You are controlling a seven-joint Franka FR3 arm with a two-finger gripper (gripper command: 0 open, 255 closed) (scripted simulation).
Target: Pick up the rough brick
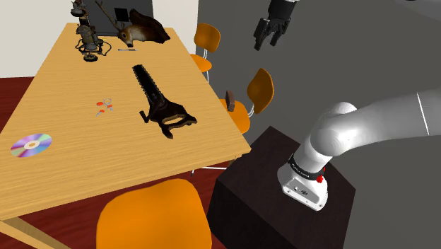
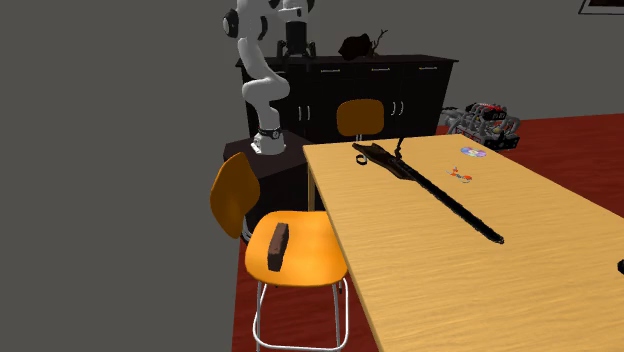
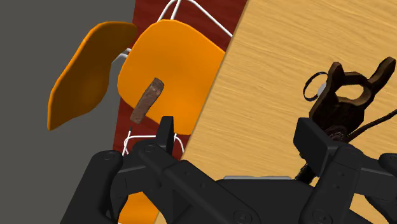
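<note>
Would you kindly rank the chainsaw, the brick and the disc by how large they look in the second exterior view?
1. chainsaw, clearly largest.
2. brick, though nearest the camera, which flatters it.
3. disc, smallest and farther off.

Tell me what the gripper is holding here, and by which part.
Nothing. The gripper is open with nothing between its fingers; the brick lies apart on the orange chair.

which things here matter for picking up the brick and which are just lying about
For the job: brown brick, orange chair seat it lies on, open gripper.
Lying about on the table: long dark saw, shiny disc, deer head.
</note>
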